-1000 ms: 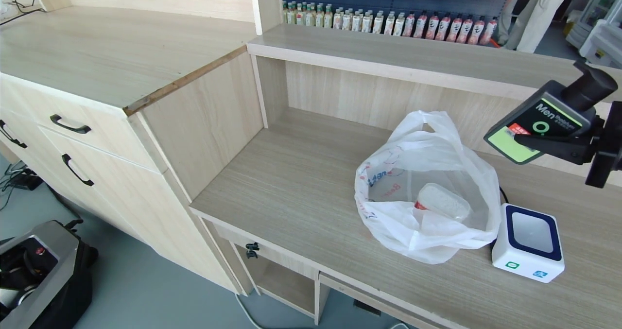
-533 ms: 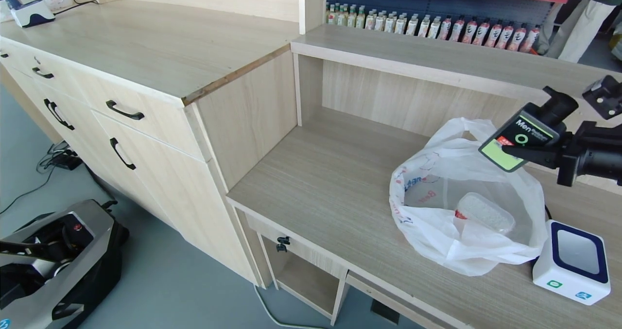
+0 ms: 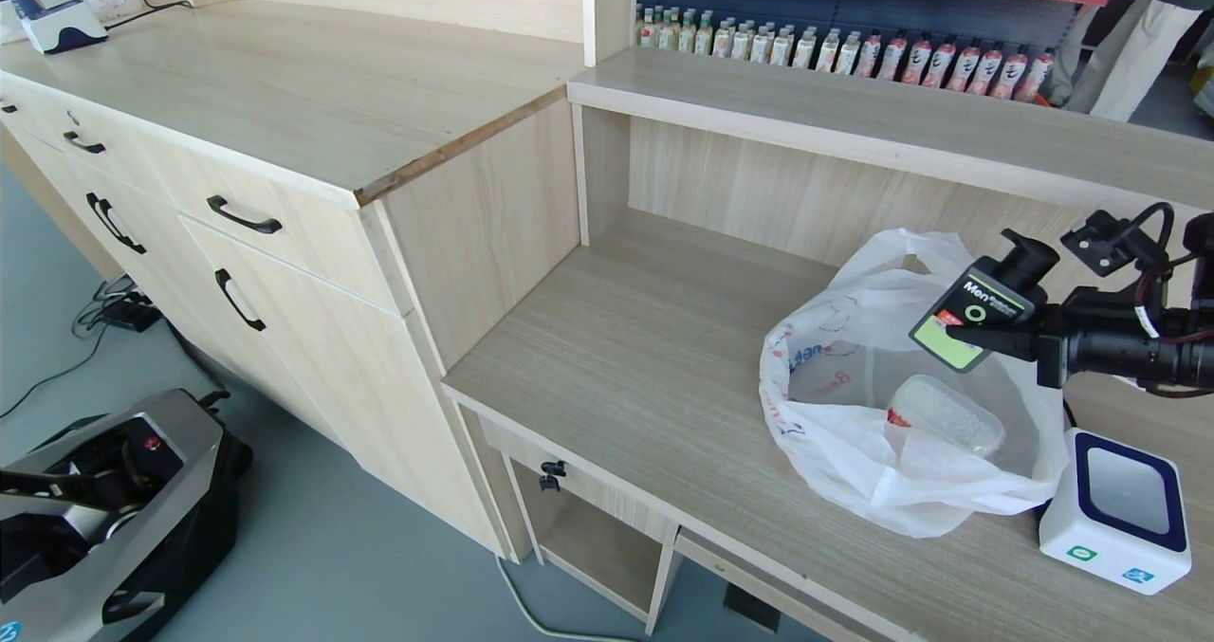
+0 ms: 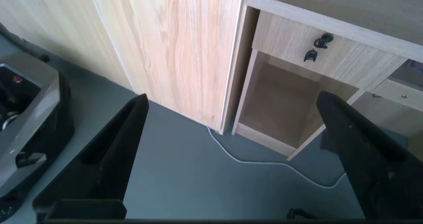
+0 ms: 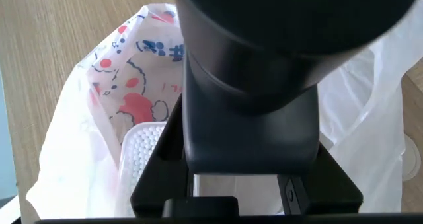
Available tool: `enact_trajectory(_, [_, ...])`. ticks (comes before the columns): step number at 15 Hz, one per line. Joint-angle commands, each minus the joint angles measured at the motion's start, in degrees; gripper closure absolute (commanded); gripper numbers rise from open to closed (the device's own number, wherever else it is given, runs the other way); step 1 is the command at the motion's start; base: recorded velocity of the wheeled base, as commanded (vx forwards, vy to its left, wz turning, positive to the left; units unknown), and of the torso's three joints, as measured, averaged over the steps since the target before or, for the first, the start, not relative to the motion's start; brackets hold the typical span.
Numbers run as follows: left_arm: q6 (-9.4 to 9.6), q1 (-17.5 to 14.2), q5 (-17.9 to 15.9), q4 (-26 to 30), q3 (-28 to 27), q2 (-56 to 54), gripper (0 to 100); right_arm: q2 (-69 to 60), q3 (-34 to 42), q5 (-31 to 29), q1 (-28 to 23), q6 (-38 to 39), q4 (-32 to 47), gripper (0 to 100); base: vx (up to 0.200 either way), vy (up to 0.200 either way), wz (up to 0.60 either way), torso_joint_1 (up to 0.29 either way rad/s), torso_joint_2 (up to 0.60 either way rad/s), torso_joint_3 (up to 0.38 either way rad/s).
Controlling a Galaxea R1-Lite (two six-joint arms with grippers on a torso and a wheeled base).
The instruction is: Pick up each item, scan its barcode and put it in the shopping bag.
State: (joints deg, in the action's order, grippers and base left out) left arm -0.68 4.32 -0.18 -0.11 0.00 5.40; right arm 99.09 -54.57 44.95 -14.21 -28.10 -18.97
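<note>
- Pale wooden counter (image 3: 645,339) carries a thin white shopping bag (image 3: 854,476), with the scanner (image 3: 1119,509) at its 4 o'clock.
- Right gripper (image 3: 991,337) clamps a black bottle (image 3: 977,312) across its body, above the bag's 1 o'clock rim.
- Left gripper (image 4: 225,151) hangs spread wide, empty.
- Bottle looks stiff, light and probably slick; grip the flat sides below the cap.
- Bag is flimsy, with a white box (image 3: 947,412) inside, so release low.
</note>
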Motion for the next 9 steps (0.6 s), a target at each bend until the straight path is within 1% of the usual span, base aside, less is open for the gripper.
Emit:
enact_trajectory(1, [-0.02,0.0,0.0,-0.1,0.0,0.0,0,2.8,-0.5,0.1,0.0,-0.1,-0.1,100,0.000,0.000,0.00,0.000,0.00,0.000])
enact_trajectory(4, [-0.02,0.0,0.0,0.0,0.0,0.0,0,5.8,-1.9,0.1,0.0,-0.1,-2.0,100,0.000,0.000,0.00,0.000,0.00,0.000])
enact_trajectory(9, [-0.11,0.0,0.0,-0.1,0.0,0.0,0,8.5,-3.5,0.1,0.9,-0.1,-2.0,100,0.000,0.000,0.00,0.000,0.00,0.000])
